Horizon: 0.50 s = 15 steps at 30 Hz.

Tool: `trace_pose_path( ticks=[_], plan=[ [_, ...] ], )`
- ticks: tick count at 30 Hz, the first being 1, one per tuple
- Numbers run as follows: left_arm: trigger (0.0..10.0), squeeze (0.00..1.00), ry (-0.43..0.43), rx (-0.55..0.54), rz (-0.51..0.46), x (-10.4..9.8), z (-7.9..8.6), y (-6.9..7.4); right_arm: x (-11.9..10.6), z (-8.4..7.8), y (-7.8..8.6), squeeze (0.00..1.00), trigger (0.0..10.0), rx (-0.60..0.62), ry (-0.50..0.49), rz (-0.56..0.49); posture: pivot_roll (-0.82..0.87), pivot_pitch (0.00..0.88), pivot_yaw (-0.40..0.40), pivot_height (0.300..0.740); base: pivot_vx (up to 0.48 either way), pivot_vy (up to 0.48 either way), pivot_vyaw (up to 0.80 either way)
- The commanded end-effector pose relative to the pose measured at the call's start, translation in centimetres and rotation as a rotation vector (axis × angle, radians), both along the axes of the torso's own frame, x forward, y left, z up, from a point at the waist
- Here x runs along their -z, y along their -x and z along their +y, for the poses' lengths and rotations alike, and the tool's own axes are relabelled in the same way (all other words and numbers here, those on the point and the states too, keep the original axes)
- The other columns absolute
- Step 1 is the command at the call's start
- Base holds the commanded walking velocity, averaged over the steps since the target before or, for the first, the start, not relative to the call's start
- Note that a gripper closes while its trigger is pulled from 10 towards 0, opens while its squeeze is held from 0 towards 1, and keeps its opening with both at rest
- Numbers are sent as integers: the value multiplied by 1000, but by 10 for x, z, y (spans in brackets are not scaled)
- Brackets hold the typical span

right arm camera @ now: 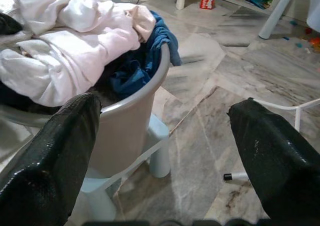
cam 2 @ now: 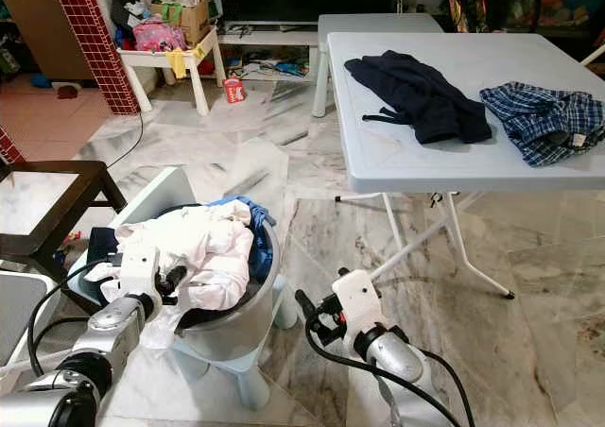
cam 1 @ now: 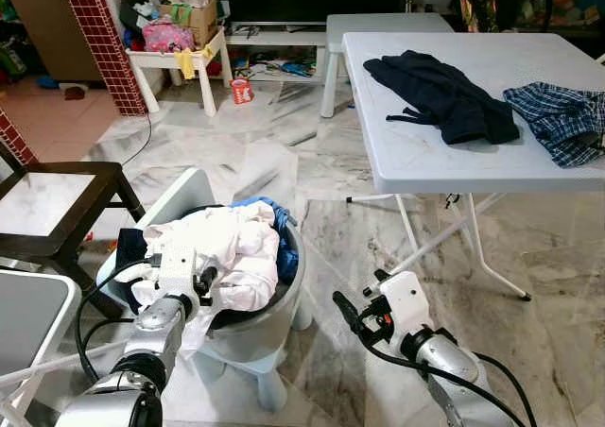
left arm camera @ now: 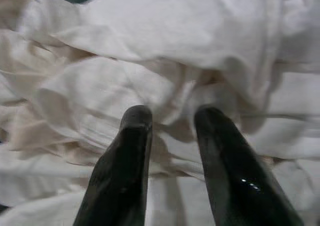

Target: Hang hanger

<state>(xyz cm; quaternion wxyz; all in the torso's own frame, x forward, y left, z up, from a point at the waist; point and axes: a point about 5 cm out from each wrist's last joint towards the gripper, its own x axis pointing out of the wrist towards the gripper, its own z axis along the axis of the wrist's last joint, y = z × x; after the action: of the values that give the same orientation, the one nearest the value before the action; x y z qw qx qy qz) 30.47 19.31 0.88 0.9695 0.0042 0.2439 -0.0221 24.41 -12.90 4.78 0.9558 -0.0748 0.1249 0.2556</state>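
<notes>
A grey laundry basket [cam 1: 295, 274] heaped with white clothes [cam 1: 232, 243] and a blue cloth [cam 1: 282, 227] stands on a pale blue stool [cam 1: 269, 375] on the marble floor. My left gripper [cam 1: 206, 278] reaches into the heap. In the left wrist view its fingers [left arm camera: 136, 123] stand slightly apart, tips against the crumpled white cloth [left arm camera: 165, 51], and the gripper [left arm camera: 174, 117] is open. My right gripper [cam 1: 345, 309] hovers high over the floor to the right of the basket, fingers wide open [right arm camera: 165, 131] with nothing between them. I can make out no hanger.
A white folding table [cam 1: 425, 153] at the right carries a dark navy garment [cam 1: 444, 92] and a plaid shirt [cam 1: 558, 115]; its legs [cam 1: 473, 247] stand close to my right arm. A dark chair [cam 1: 57, 200] is at the left. A small white table [cam 1: 180, 63] stands farther back.
</notes>
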Motion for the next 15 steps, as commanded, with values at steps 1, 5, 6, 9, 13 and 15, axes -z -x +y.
trace_pose_path(
  ticks=[1,5,6,9,13,15],
  plan=[
    [0,0,17,13,19,5,-3,5,-3,0,0,0,10000,2,6,-9,-188,10,29,740,0,0,0],
    [0,0,41,30,0,7,-12,6,-3,0,-1,0,10000,1,12,-12,-185,8,30,740,0,0,0],
    [0,0,43,36,-26,7,-14,8,-3,0,-1,0,10000,1,12,-13,-185,7,30,740,0,0,0],
    [0,0,34,56,-91,6,-16,12,-4,-1,-1,0,10000,3,13,-16,-180,6,30,740,0,0,0],
    [0,0,-44,15,-236,2,-7,32,-3,-2,-1,0,10000,11,13,-21,-159,5,23,740,0,0,0],
    [0,0,-62,-14,-283,-1,-4,39,-3,-3,-2,0,10000,12,14,-23,-150,2,19,740,0,0,0]
  ],
)
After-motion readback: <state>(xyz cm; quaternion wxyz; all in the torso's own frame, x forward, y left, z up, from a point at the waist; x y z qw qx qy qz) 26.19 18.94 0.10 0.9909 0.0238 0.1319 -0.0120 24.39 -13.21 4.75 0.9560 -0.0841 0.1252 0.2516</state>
